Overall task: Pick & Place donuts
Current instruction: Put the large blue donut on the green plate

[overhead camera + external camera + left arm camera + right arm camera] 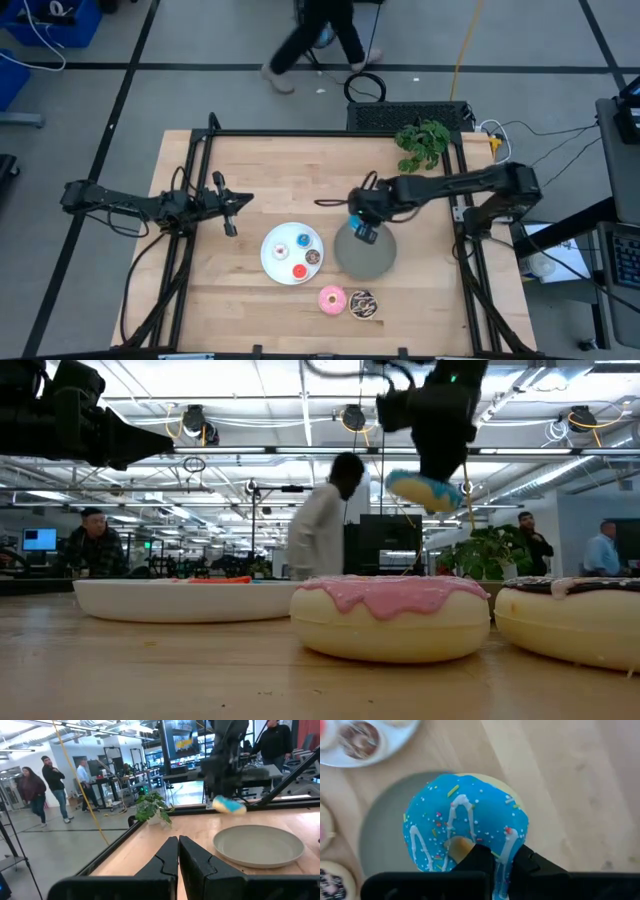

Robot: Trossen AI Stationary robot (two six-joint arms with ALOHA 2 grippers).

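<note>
Right hand [502, 865] grips unlabelled blue-iced donut [465, 820].

On your wooden tabletop [250, 300] a round white plate [276, 258] sits just beside a round grey plate [365, 258], a leafy green plant [423, 143] stands at the far edge, and beyond it a person [315, 40] walks across the floor near a yellow cable [466, 45].
</note>
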